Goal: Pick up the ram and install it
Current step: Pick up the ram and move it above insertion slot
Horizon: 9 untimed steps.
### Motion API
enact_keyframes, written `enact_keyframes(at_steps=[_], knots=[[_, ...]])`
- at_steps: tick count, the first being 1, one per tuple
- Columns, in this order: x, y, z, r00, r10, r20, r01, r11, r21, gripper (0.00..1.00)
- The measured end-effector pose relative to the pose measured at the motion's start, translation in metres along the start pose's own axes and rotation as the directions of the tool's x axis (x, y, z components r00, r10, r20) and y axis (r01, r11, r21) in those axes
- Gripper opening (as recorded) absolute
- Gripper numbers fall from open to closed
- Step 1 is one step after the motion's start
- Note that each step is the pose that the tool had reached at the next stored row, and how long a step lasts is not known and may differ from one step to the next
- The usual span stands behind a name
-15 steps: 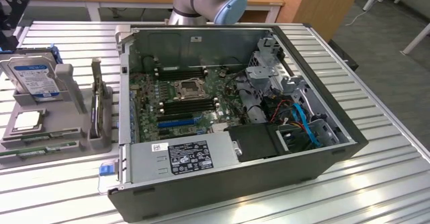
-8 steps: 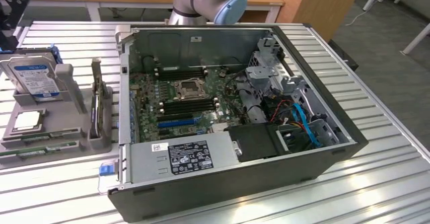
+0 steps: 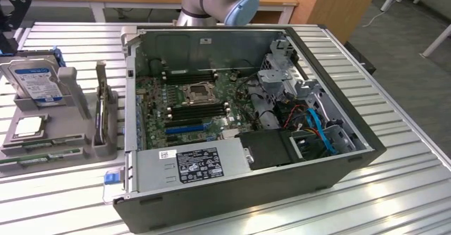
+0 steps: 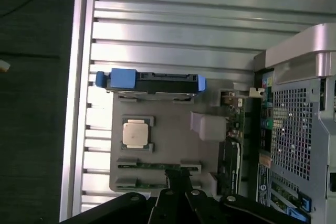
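Open computer case (image 3: 233,198) lies on its side on the slatted metal table (image 3: 409,187), motherboard facing up. Grey parts holder (image 3: 74,95) sits on the table just beside the case, on the exterior view's left. The ram (image 3: 42,142) lies flat in a slot along the holder's edge farthest from the hard drive (image 3: 35,79); a second green stick (image 3: 39,159) lies parallel just beside it, at the holder's outer rim. The square silver processor (image 3: 28,127) rests in the holder between the hard drive and the sticks. The hard drive stands on edge at the holder's far end, blue label facing out. In the wrist view the end effector (image 4: 176,176) hangs above the holder's ram edge, fingers together with nothing between them; the dark tip overlaps the ram (image 4: 152,166). It does not touch. The black memory slots (image 3: 197,111) on the motherboard, well apart from the holder, show no green stick.
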State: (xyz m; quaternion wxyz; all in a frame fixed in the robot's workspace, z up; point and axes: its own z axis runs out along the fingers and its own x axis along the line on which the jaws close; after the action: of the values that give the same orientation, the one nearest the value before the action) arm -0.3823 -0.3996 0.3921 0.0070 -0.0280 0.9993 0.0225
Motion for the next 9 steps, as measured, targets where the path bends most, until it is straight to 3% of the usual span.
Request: enact_keyframes(at_steps=[4,9], knots=[[0.0,-0.0001,0.0017,0.9973,-0.073,-0.0057,0.073,0.9973,-0.0012,0.11],[0.0,-0.0001,0.0024,0.9879,-0.154,-0.0239,0.154,0.9881,0.0023,0.11]])
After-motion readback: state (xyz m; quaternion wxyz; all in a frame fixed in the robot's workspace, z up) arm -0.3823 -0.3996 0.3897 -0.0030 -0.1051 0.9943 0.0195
